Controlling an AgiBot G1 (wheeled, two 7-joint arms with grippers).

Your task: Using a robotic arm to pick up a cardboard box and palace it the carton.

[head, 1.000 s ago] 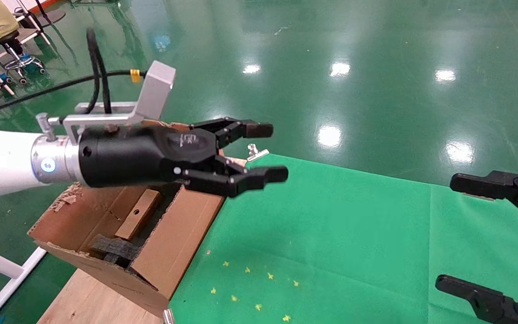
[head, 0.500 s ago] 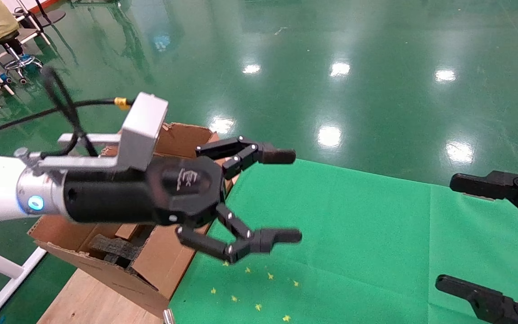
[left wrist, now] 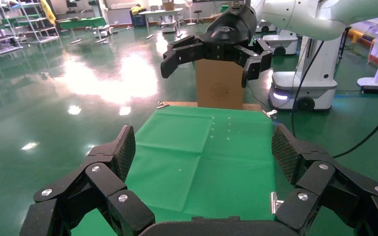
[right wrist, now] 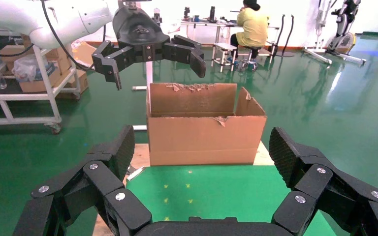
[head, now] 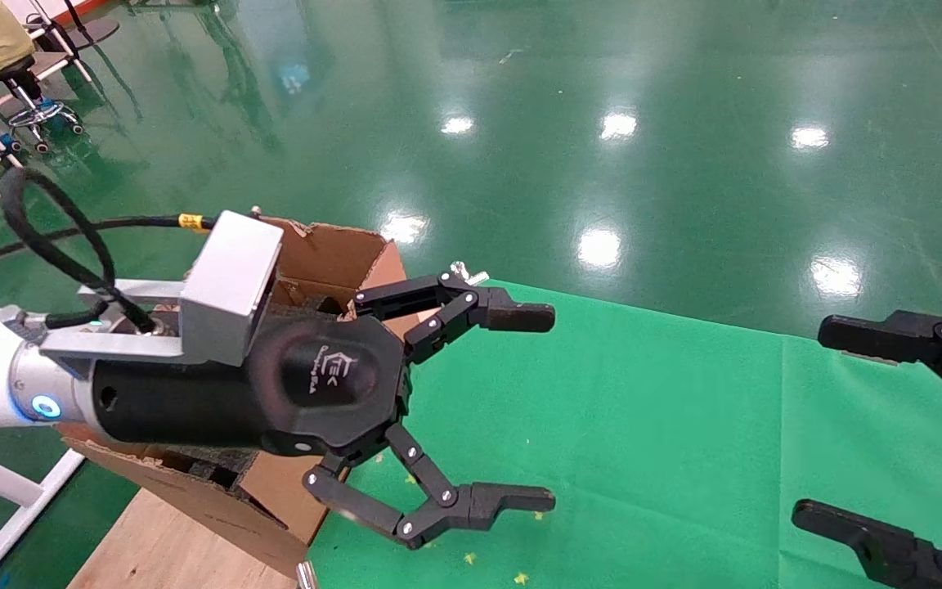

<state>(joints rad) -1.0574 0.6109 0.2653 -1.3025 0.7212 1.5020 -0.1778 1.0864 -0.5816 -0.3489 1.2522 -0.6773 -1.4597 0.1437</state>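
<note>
My left gripper (head: 536, 407), black on the silver-white arm with a blue ring light, hangs open and empty over the carton's near side and the edge of the green cloth. It also shows above the carton in the right wrist view (right wrist: 151, 66). The carton (head: 332, 245) is large, brown and torn-flapped, and stands at the table's left end; its side shows in the right wrist view (right wrist: 204, 132). The small reddish-brown cardboard box is hidden behind my left arm. My right gripper (head: 821, 421) is open and empty at the right edge.
A green cloth (head: 643, 409) covers the wooden table (head: 160, 548), with small yellow marks near its front. A metal clip (head: 467, 274) holds the cloth's back edge. A brown box with a round mark (left wrist: 220, 90) stands beyond the table's far right end.
My left gripper has come nearer, and its jaws are still wide open. It now covers the carton's inside, where the small box lay a second ago. The right gripper has not moved.
</note>
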